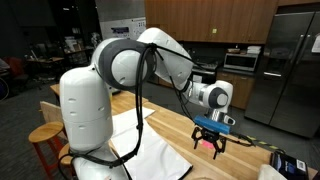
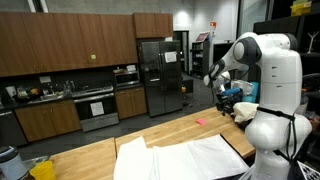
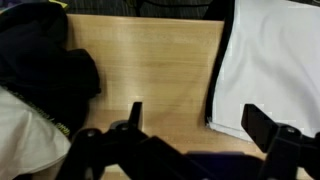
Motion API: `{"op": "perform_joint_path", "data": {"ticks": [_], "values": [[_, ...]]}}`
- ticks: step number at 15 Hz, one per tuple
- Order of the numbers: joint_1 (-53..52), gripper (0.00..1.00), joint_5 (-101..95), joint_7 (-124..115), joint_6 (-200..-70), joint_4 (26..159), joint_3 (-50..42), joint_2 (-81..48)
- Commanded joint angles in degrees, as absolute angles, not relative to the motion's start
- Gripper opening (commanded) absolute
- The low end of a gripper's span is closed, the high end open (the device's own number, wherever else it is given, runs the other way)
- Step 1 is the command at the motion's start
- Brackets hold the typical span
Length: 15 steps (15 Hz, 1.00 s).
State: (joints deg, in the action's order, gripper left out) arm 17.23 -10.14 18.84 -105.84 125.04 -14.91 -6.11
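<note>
A kitchen lab forms the backdrop, with brown wooden cabinets (image 2: 60,45), a stainless steel fridge (image 2: 160,75) and an oven (image 2: 97,105) along the far wall; a microwave (image 1: 240,62) sits among the cabinets. In front of it runs a long wooden table (image 2: 90,160), and the white Panda arm (image 1: 150,60) reaches out over it.

The hand (image 1: 210,142) hangs above the table's bare wood with its jaws spread wide and nothing between them. The wrist view shows this most clearly: the two dark fingers (image 3: 262,125) stand well apart and wood grain and the dark-edged corner of a white cloth show in the gap.

A white cloth (image 2: 190,155) lies spread flat on the table near the robot's base. In the wrist view its edge runs within one side of the gap, near the fingers but not touching. On the opposite side of that view lies a bundle of black fabric (image 3: 45,60), also clear of the fingers.

In an exterior view a small pink thing (image 2: 200,120) rests on the wood close below the hand; it is too small to say what it is, and the wrist view does not show it.
</note>
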Motion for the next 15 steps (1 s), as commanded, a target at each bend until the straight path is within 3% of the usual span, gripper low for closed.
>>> {"op": "perform_joint_path", "data": {"ticks": [1,5,15], "values": [[18.43,1.0,-5.61,19.13,-113.2,134.99,-16.11,-1.36],[19.28,1.0,-0.06,19.83,-124.07,140.38,-17.53,-1.99],[18.84,1.0,-1.53,18.42,-122.1,139.09,-17.53,-4.16]]}}
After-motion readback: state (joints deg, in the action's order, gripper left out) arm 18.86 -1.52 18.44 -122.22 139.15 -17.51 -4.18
